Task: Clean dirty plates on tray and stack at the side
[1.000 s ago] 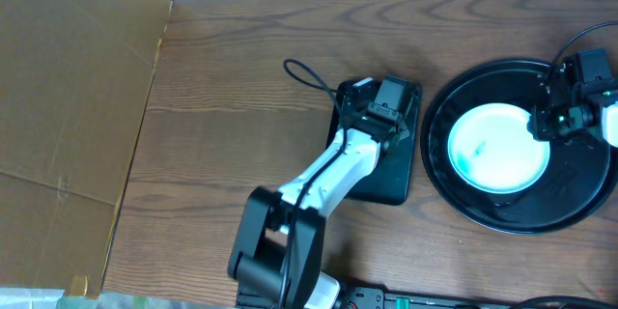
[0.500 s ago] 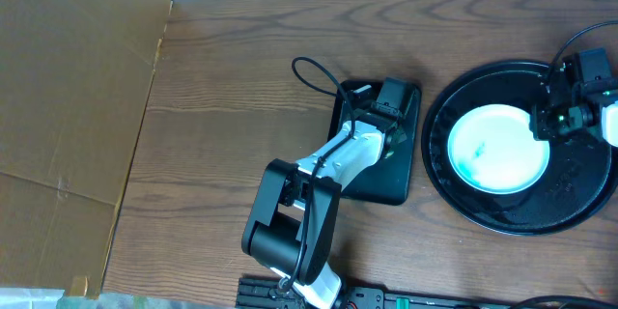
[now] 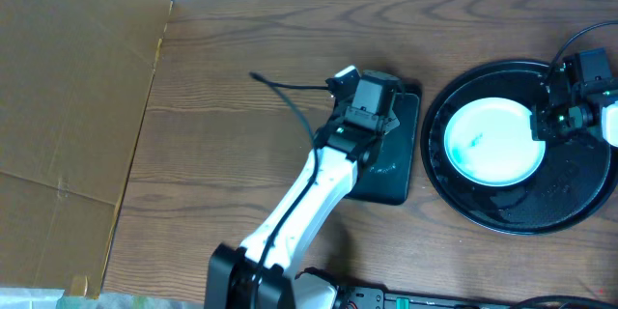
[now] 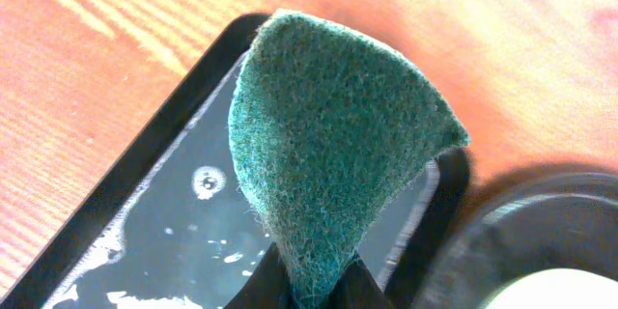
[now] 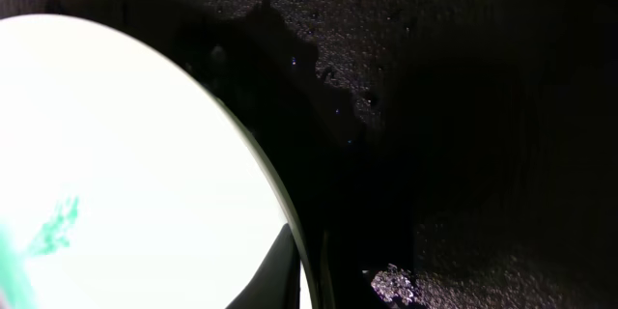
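So, left jaws: clamped on green pad [image 4: 338, 145]
plate [image 3: 492, 145]: to their right, on round tray [image 3: 570, 198]
right jaws: pinching its far rim

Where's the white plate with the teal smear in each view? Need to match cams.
Overhead: white plate with teal smear at right, inside the round black tray.
Left wrist: only a pale sliver at the bottom-right edge, probably it.
Right wrist: fills the left half.
Shared landmark: the round black tray, in all three.
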### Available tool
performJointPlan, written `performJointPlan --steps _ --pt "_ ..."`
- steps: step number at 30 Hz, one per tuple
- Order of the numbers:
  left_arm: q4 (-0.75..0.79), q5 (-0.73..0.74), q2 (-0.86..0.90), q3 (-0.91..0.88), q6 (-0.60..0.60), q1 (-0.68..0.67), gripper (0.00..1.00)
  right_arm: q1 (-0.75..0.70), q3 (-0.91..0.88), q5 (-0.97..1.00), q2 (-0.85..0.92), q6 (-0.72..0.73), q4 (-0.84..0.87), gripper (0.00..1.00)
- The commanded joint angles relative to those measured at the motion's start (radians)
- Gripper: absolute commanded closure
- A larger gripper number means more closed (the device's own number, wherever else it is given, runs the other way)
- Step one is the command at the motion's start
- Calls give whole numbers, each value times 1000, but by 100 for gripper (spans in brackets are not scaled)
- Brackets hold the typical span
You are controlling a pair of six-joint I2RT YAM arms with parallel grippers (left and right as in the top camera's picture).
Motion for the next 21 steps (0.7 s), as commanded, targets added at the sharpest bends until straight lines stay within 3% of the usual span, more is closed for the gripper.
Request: performJointPlan --steps 1,9,21 --pt "-6 112 -8 -2 -3 3 93 9 -24 24 60 5 3 96" --pt "33 306 68 -2 -10 -76 93 28 -24 25 60 5 9 96" --pt "281 312 253 -2 -196 -297 93 40 -24 25 60 5 8 93"
